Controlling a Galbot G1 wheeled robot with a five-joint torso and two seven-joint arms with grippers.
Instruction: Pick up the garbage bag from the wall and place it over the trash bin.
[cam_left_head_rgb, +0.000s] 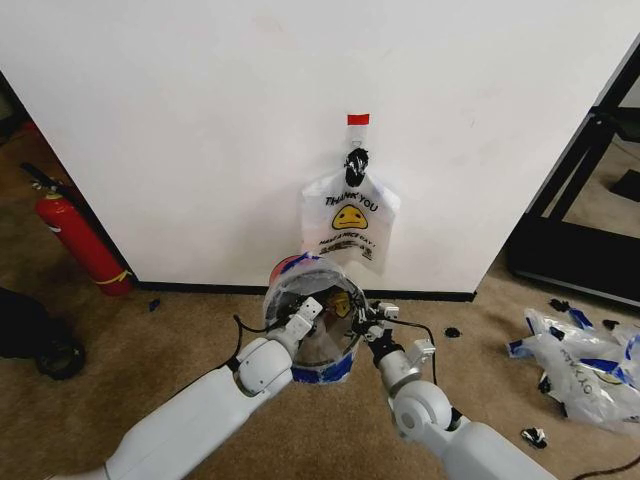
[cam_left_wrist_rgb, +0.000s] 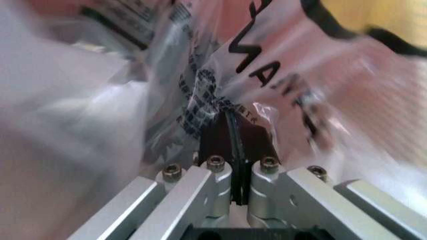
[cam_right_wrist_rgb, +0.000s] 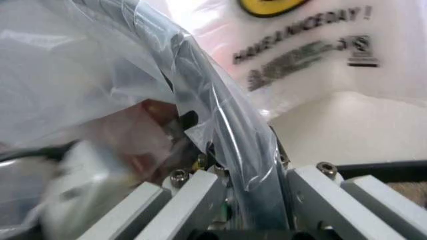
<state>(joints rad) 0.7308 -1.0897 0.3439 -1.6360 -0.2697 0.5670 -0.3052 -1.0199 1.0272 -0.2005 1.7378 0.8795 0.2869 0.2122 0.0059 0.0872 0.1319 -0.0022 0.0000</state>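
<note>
The wall (cam_left_head_rgb: 200, 130) fills the far side, with a red tape strip (cam_left_head_rgb: 358, 119) above a black hook (cam_left_head_rgb: 356, 160). From that hook hangs a printed bag (cam_left_head_rgb: 350, 225), one with the same print as the working bag. Just in front of the wall stands the trash bin (cam_left_head_rgb: 312, 330), and the garbage bag (cam_left_head_rgb: 300, 290) is already draped over its rim, clear film stretched across the mouth. Judging by this, the pick from the wall is done and what remains is seating the film evenly around the rim and letting go.

The left gripper (cam_left_head_rgb: 312, 310) reaches down inside the bin's mouth, its fingers pressed together on the film. The right gripper (cam_left_head_rgb: 372, 325) sits at the right rim, pinching film against the rim.

Room is tight at the far side, where bin and wall nearly meet. The floor is open nearer the robot; a fire extinguisher (cam_left_head_rgb: 75, 240) stands well to the left, and spare bags (cam_left_head_rgb: 575, 365) lie to the right.
</note>
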